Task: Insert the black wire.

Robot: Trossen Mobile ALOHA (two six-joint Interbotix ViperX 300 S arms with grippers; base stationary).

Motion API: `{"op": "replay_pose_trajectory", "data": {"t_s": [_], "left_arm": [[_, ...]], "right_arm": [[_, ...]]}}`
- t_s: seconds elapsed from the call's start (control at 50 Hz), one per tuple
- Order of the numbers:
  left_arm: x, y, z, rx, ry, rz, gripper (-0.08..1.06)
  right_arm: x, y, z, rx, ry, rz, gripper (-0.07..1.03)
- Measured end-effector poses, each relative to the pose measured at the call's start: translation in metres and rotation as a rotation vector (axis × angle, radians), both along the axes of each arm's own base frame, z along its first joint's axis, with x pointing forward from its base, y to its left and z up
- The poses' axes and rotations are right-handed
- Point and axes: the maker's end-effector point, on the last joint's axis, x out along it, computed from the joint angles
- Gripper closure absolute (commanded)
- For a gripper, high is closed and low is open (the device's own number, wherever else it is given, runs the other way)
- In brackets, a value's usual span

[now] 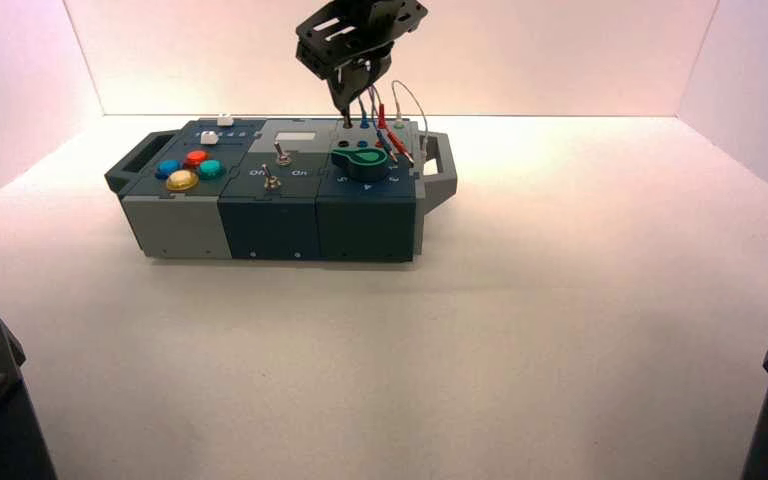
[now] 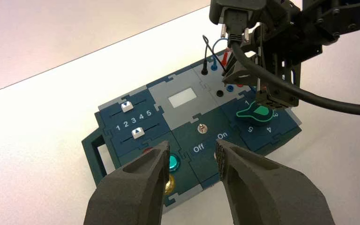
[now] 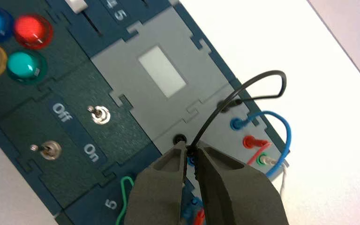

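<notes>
Tabletop (image 1: 360, 350): right gripper (image 3: 191, 151) pinches arched black wire (image 3: 211, 117) over box (image 1: 268, 225); left gripper (image 2: 193, 149) open, away.

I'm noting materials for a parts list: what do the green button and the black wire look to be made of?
The green button looks like glossy, see-through plastic: bright highlights and a tinted edge. The black wire seems coated in smooth plastic or rubber, judging by its even dark surface and bend; which one is unclear.

matt dark plastic-look panels on the box (image 3: 89, 93), bright metal toggle switches (image 3: 101, 115), glossy translucent plastic buttons (image 3: 24, 64), smooth matt worktop (image 1: 360, 370), black wire (image 3: 243, 86) in smooth plastic-look sleeving
</notes>
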Motion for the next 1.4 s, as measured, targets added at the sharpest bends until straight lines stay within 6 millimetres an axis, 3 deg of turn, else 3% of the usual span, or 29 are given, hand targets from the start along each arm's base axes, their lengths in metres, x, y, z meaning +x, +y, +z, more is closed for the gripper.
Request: {"op": "replay_pose_trajectory", "data": {"t_s": [0.72, 1.4], "left_arm": [[0.001, 0.001, 0.000, 0.001, -0.004, 0.004, 0.44], [0.001, 0.001, 0.000, 0.002, -0.006, 0.003, 0.44]], "right_arm": [[0.001, 0.001, -0.002, 0.027, -0.004, -0.011, 0.99], [0.003, 0.001, -0.025, 0.013, 0.017, -0.012, 0.99]]}}
